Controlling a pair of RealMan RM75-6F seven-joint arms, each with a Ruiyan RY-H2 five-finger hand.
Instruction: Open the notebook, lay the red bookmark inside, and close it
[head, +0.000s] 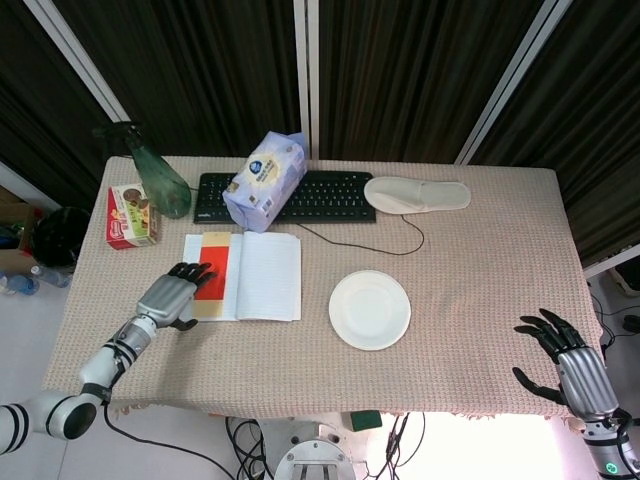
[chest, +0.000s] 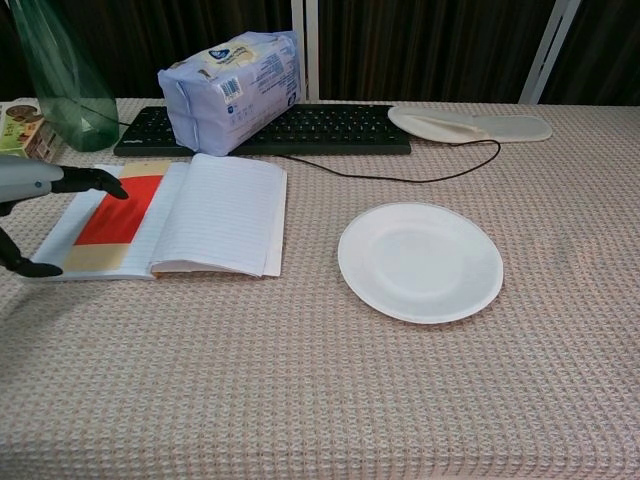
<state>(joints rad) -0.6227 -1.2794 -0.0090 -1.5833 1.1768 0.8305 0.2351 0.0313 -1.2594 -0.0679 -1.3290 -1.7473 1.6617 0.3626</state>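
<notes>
The notebook (head: 258, 277) (chest: 215, 214) lies open on the table's left side, lined pages up. On its left page lies the red bookmark (head: 211, 279) (chest: 115, 209), flat, with a tan strip below it. My left hand (head: 169, 296) (chest: 35, 185) hovers at the notebook's left edge, fingers spread, fingertips over the bookmark's left margin, holding nothing. Far off at the table's front right corner, my right hand (head: 575, 365) is open with fingers spread; the chest view does not show it.
A white plate (head: 370, 309) (chest: 420, 261) sits right of the notebook. Behind it are a black keyboard (head: 300, 197) (chest: 300, 129), a tissue pack (head: 265, 180) (chest: 232, 87), a green bottle (head: 160, 180), a snack box (head: 132, 214) and a beige slipper (head: 417, 194).
</notes>
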